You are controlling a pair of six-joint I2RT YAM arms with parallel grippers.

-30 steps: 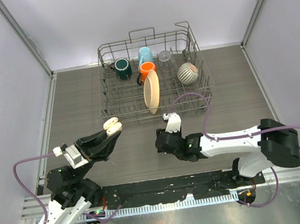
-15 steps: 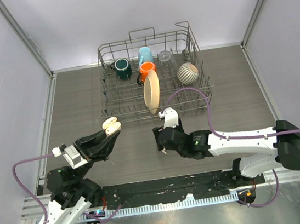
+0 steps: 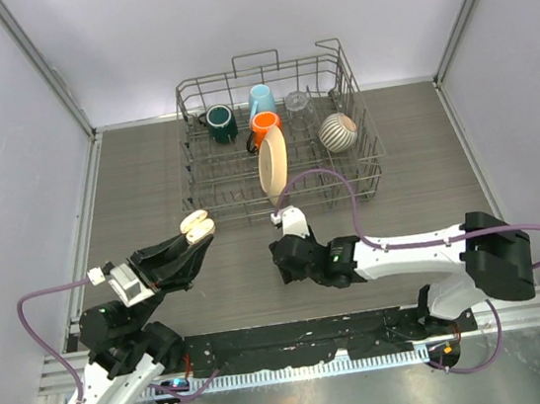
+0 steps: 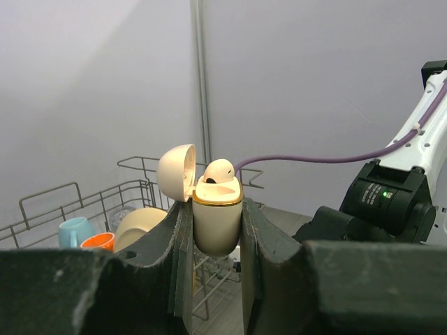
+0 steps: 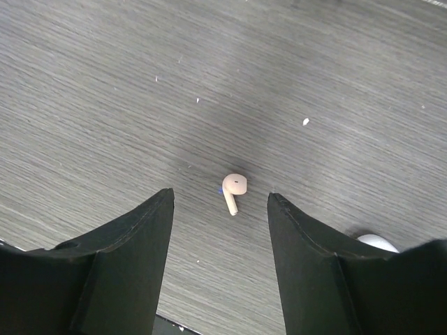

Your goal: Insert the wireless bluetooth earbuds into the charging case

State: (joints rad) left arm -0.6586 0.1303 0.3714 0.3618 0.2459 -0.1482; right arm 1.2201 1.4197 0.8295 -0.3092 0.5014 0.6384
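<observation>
My left jaws are clamped on the cream charging case [image 4: 216, 227], lifted off the bench [image 5: 105, 84] toward its left edge. The lid is swung open and a seated earbud [image 4: 219, 171] pokes from one socket. My right jaws stand open over the bench's middle, near the dish rack [image 3: 275, 161]. A loose earbud [image 5: 234, 190] lies on the wood between their tips, touching neither.

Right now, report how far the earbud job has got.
Done: one earbud sits in the open charging case, gripped by the left end effector. In hand: the open right end effector hovers over a loose earbud on the table. Left: grasp and seat it.
</observation>
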